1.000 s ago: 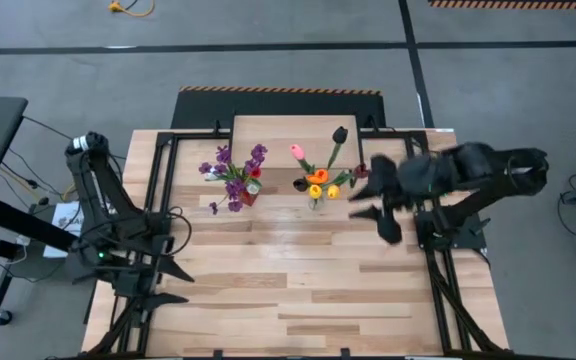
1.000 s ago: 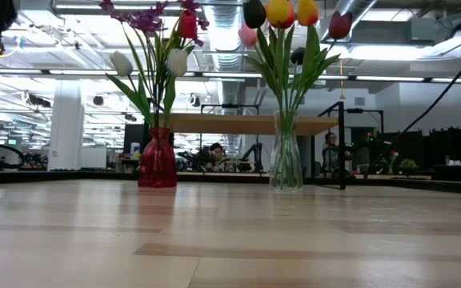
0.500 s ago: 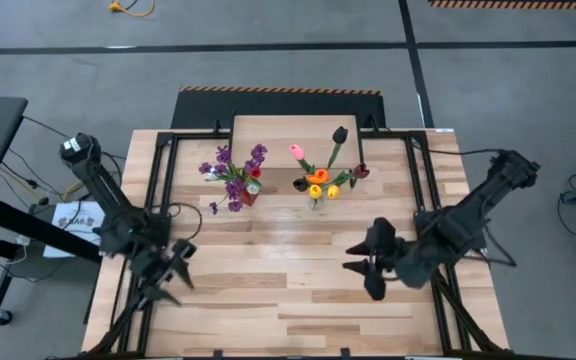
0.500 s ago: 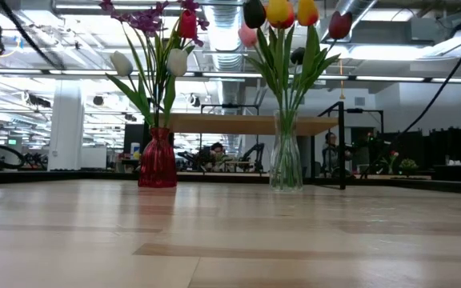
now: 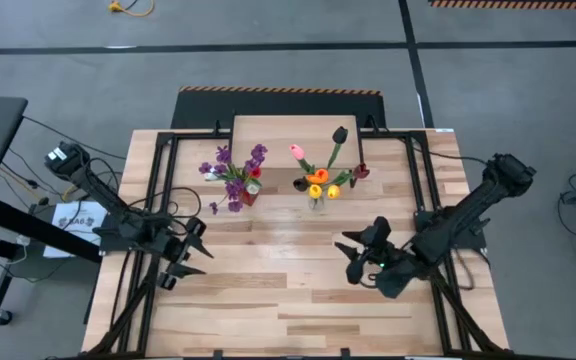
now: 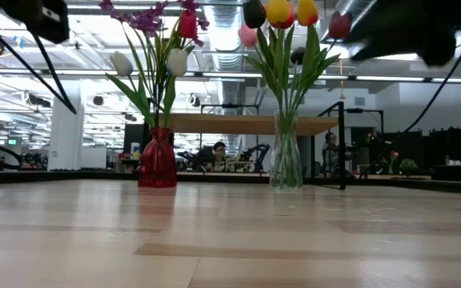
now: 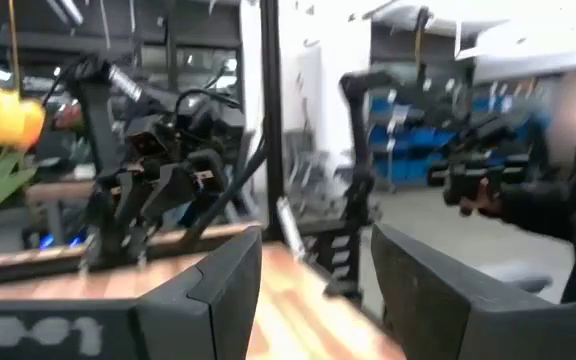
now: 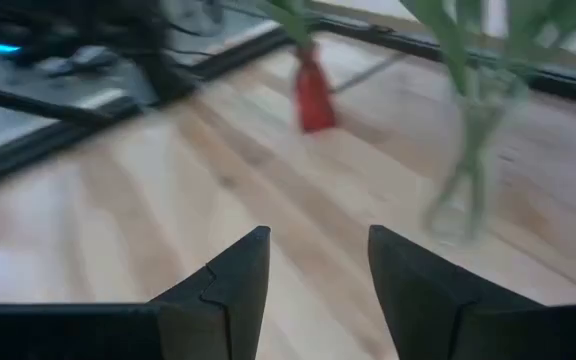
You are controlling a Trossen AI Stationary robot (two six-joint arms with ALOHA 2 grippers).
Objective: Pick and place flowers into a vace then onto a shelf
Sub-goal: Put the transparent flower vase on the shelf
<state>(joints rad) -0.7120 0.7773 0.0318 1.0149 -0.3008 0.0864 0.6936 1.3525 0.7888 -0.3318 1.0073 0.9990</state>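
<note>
We are seeing the flowers standing in two vases at upper centre of the tabletop, before the shelf, left hand hovering open and empty at lower left, right hand hovering open and empty at lower right

- In the low view the flowers run past the picture's upper edge, so the highest blooms are cut off.
- There too, both arms show only as dark blurred shapes at the upper corners; neither pincer can be made out.
- The shelf stands behind the red vase and the clear vase, which hide parts of it.
- In the right wrist view the clear vase is smeared and its stems leave the frame.
- In the left wrist view the background is blurred.
</note>
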